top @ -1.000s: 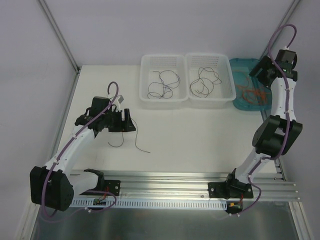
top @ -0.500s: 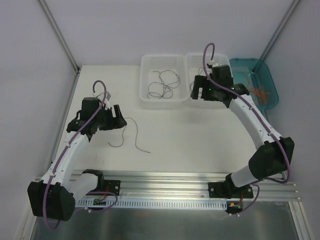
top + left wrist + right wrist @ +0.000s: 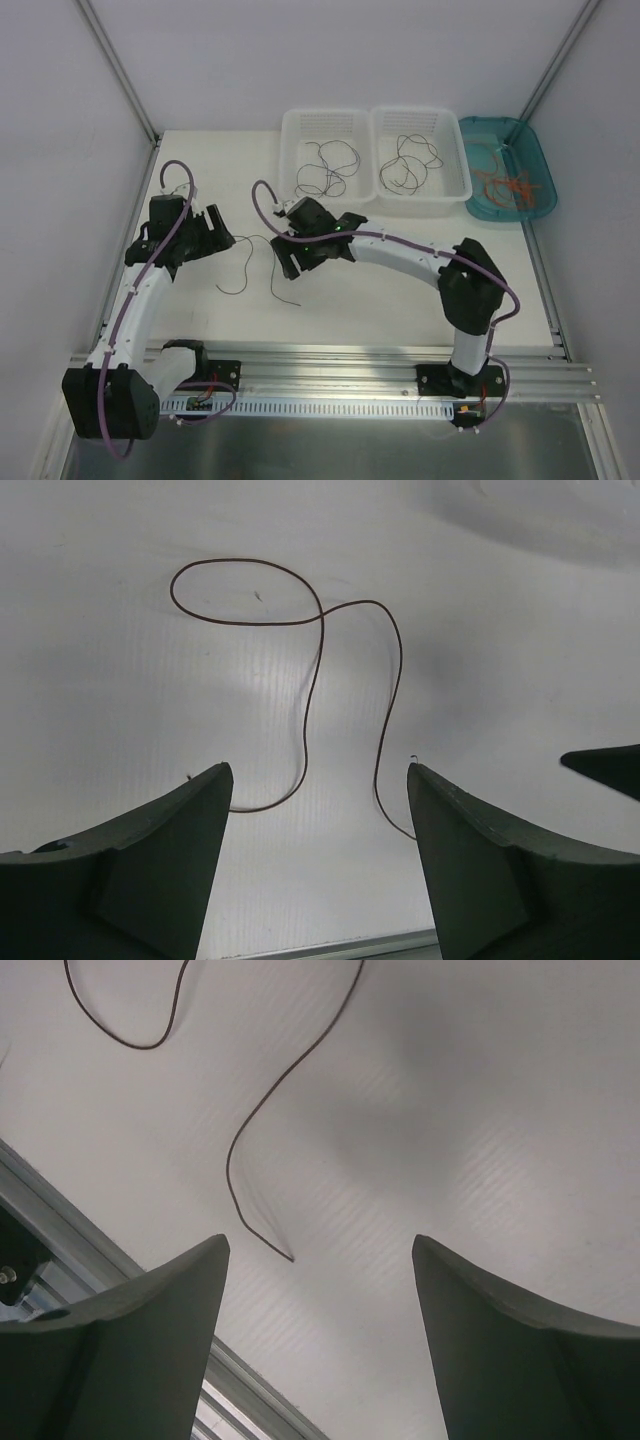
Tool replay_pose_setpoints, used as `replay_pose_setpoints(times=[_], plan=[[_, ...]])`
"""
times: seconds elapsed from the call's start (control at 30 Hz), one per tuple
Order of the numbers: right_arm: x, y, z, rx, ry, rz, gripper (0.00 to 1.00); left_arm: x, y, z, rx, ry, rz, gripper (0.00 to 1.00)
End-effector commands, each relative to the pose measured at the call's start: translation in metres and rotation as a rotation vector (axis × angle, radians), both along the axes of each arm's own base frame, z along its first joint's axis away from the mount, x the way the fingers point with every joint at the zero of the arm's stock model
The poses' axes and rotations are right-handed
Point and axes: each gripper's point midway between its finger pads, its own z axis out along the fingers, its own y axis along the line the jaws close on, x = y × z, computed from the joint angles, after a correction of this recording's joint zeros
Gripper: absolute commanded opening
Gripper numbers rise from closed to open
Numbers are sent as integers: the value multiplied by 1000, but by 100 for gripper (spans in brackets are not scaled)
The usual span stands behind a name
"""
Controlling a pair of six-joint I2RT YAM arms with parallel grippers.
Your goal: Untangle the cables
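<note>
Each white bin holds one dark wire: done, I think. A loose wire lies near the tabletop left edge. Orange wires sit tangled in the teal tray. The left gripper and right gripper gape, empty.

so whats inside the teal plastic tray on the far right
A loose tangle of thin orange-red wires lies in the translucent teal plastic tray. Nothing covers it; the number of wires cannot be told.

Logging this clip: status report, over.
Left gripper open, empty. Right gripper open, empty. Dark cable lies loose on table between them. Nothing in the way.
</note>
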Motion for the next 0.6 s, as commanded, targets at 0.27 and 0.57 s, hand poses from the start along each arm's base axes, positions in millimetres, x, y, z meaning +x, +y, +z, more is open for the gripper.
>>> replay_pose_setpoints(times=[0.27,0.57], plan=[[-43,69,-45,-11,72,164,64,2,3,-4,-22,22,22,71],[-61,71,-84,-98,128,197,51,2,2,-4,-29,25,15,71]])
